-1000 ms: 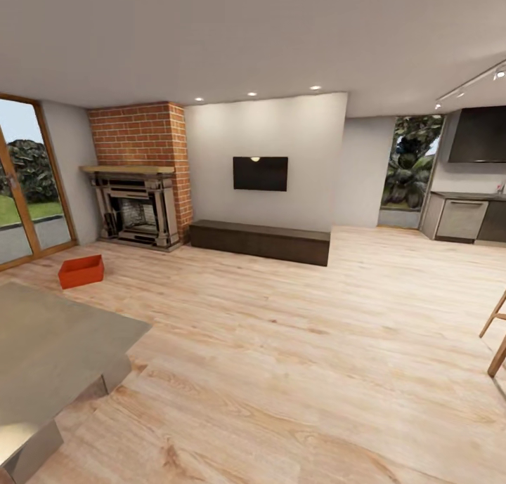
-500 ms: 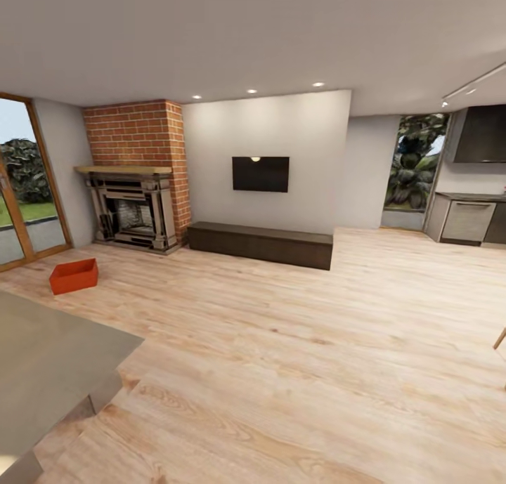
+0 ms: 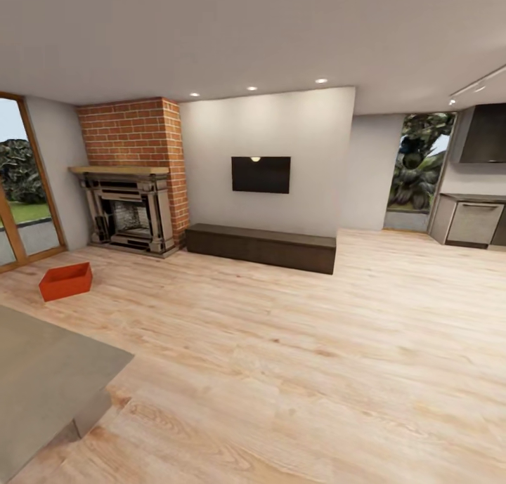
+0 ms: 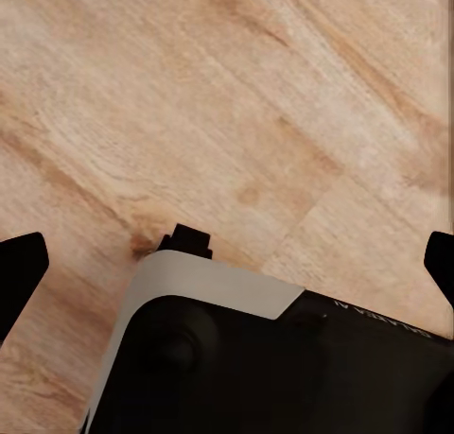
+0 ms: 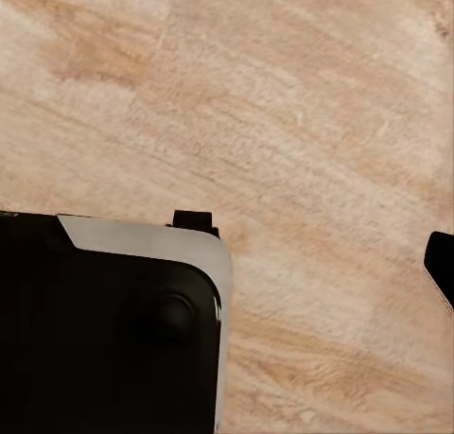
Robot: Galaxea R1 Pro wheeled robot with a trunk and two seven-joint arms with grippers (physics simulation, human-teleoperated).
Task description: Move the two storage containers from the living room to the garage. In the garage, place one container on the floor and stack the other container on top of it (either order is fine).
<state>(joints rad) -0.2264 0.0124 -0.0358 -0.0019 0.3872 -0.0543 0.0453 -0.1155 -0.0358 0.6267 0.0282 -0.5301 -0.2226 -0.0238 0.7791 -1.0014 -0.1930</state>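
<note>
One orange-red storage container (image 3: 65,281) sits on the light wood plank floor (image 3: 295,343) of the living room, at the far left in front of the glass doors (image 3: 17,189). It stands open-top and upright, far from both arms. In the left wrist view my left gripper (image 4: 227,269) is open, its black fingertips (image 4: 19,273) wide apart over bare planks. The right gripper (image 5: 227,264) shows one fingertip (image 5: 440,264) at the picture's edge, spread wide, with nothing held.
A grey tabletop (image 3: 42,371) fills the near left corner. A red brick fireplace (image 3: 130,189), a long low dark bench (image 3: 260,246) and a wall TV (image 3: 261,174) line the far wall. Kitchen cabinets (image 3: 472,222) stand at far right. My dark base (image 4: 265,368) shows under both wrists.
The whole head view has shifted: the camera has moved forward into the room. The grey tabletop now takes up less of the corner, and the wooden legs at right have left the picture.
</note>
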